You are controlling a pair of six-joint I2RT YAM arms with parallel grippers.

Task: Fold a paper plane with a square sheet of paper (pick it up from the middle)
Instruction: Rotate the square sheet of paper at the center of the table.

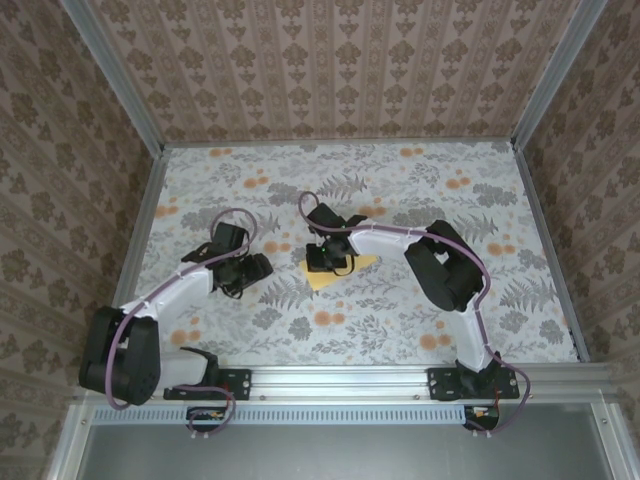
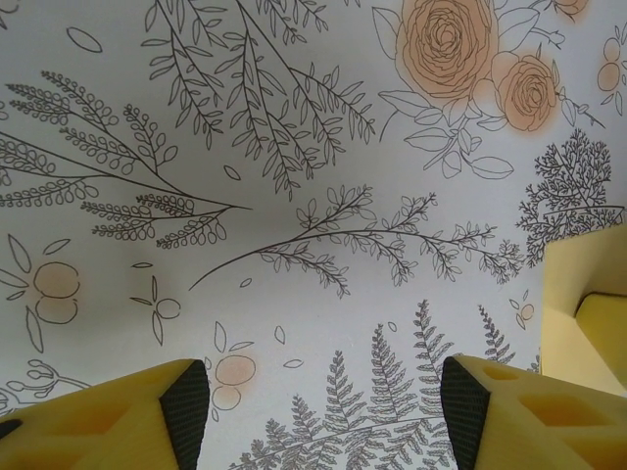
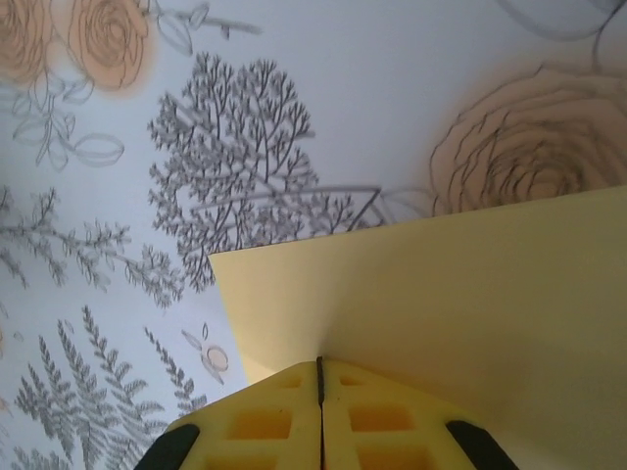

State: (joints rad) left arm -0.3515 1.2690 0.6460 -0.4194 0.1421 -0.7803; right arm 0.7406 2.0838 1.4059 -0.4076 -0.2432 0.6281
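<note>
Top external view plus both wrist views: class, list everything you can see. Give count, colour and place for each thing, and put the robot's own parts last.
sheet of paper: one, pale yellow, partly folded, middle of the table, under the right gripper's tips
tablecloth: one, white with grey leaves and orange flowers, covering the table
walls: three, brown patterned wallpaper, left, back and right of the table
metal frame: one, silver, along the table's edges and up the back corners
left arm and right arm: two, black and white, bases at the near edge
left gripper: one, yellow fingers with black pads, open, left of the paper
right gripper: one, yellow fingers, shut, over the paper
</note>
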